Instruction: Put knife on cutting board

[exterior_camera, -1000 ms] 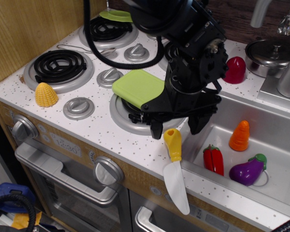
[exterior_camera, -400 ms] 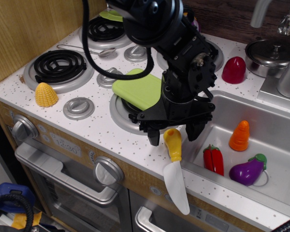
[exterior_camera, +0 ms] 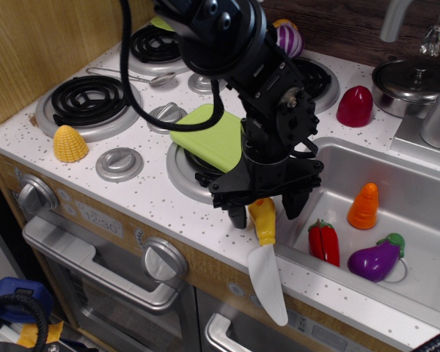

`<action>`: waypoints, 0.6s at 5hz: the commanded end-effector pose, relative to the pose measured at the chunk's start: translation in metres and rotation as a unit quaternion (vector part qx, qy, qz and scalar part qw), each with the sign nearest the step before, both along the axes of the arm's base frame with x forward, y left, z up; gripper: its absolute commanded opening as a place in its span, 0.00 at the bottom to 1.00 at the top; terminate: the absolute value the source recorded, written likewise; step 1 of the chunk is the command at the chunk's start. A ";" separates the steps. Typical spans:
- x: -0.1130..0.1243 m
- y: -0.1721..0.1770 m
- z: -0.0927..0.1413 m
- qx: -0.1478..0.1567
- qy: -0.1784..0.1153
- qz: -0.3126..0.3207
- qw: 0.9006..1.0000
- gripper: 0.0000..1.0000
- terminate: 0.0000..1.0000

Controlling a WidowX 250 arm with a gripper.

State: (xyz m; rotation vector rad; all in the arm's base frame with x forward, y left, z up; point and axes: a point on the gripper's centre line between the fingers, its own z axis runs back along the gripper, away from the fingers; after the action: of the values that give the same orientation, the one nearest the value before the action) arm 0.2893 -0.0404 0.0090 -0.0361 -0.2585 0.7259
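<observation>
The knife [exterior_camera: 265,255] lies on the counter's front edge beside the sink, yellow handle pointing back, white blade hanging over the front. My gripper [exterior_camera: 265,211] is open, its two black fingers straddling the top of the yellow handle, one on each side, low over the counter. The lime-green cutting board [exterior_camera: 209,136] lies tilted on the front right burner, just behind and left of the gripper, partly hidden by the arm.
A yellow corn [exterior_camera: 70,144] sits at the front left. The sink [exterior_camera: 418,220] holds a red pepper [exterior_camera: 324,241], a carrot [exterior_camera: 364,205] and an eggplant [exterior_camera: 375,258]. A metal spoon [exterior_camera: 143,76] lies between the left burners. A red object [exterior_camera: 354,105] and a pot [exterior_camera: 408,83] stand behind.
The gripper has moved down, so its open fingers now sit around the knife's yellow handle. The knife has not moved.
</observation>
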 end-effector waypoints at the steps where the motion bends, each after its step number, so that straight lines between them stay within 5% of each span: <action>1: 0.001 0.000 0.001 -0.017 -0.023 0.014 0.999 0.00 0.00; 3: 0.004 0.005 0.028 0.010 -0.019 0.004 1.000 0.00 0.00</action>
State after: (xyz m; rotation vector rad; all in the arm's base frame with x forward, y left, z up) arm 0.2886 -0.0314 0.0324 0.0292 -0.2572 0.7191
